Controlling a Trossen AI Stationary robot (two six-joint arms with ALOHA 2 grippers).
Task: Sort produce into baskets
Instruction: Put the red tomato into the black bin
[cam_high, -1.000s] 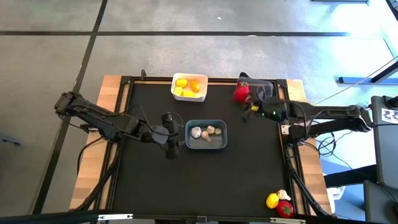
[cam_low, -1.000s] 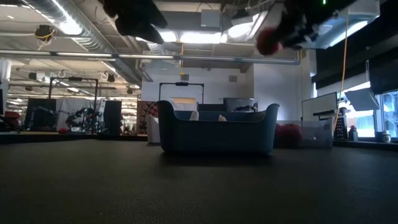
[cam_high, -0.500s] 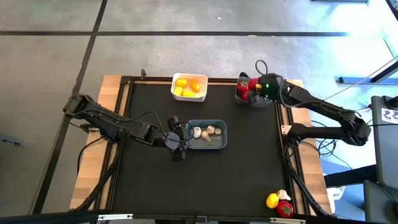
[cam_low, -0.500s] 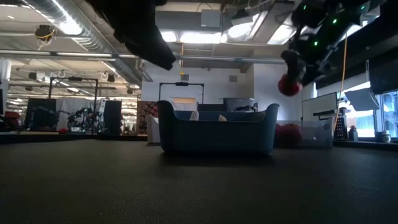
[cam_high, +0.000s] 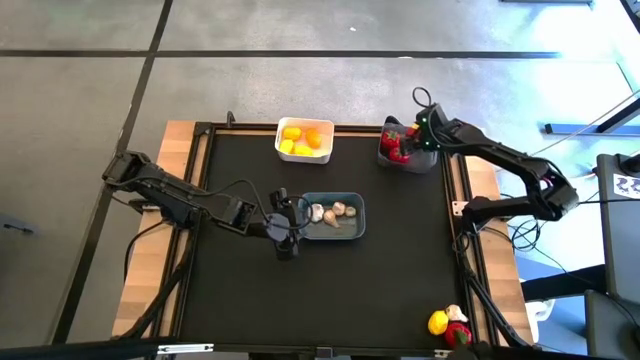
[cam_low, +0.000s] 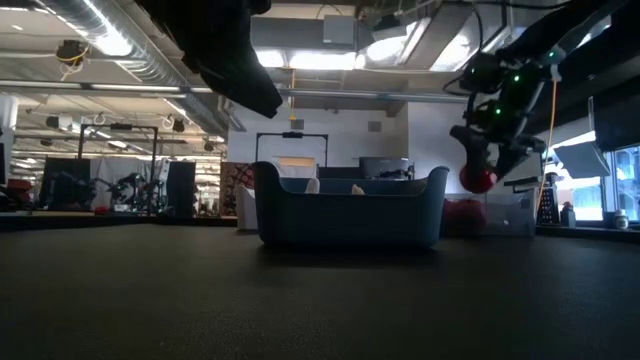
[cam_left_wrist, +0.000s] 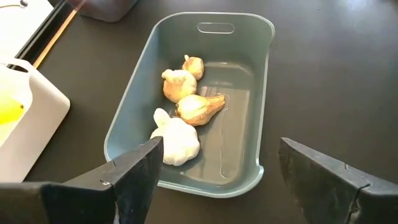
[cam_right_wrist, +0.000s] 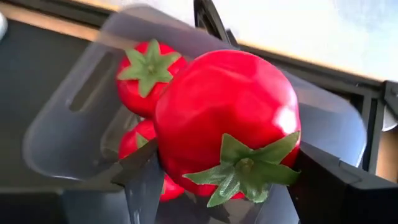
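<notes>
Red tomato (cam_high: 399, 150) hangs in the right gripper (cam_high: 408, 146) over the dark grey basket (cam_high: 421, 163) in the high view. Left wrist view: left gripper (cam_left_wrist: 217, 171) is wide apart, empty, above the blue-grey basket (cam_left_wrist: 252, 74) with garlic bulbs (cam_left_wrist: 185, 102). Right wrist view: fingers clamp the tomato above two others.

Left arm: it is reaching in from the left edge of the table toward the middle, bent low.
Left gripper (cam_high: 287, 228): it is pointing down, its two fingers (cam_left_wrist: 134, 174) are standing wide apart, and it is holding nothing.
Right arm: it is stretching from the right side up to the far right corner of the table.
Right gripper (cam_high: 405, 143): it is hanging up in the air and squeezing a red tomato (cam_right_wrist: 227, 124) between its two fingers.
</notes>
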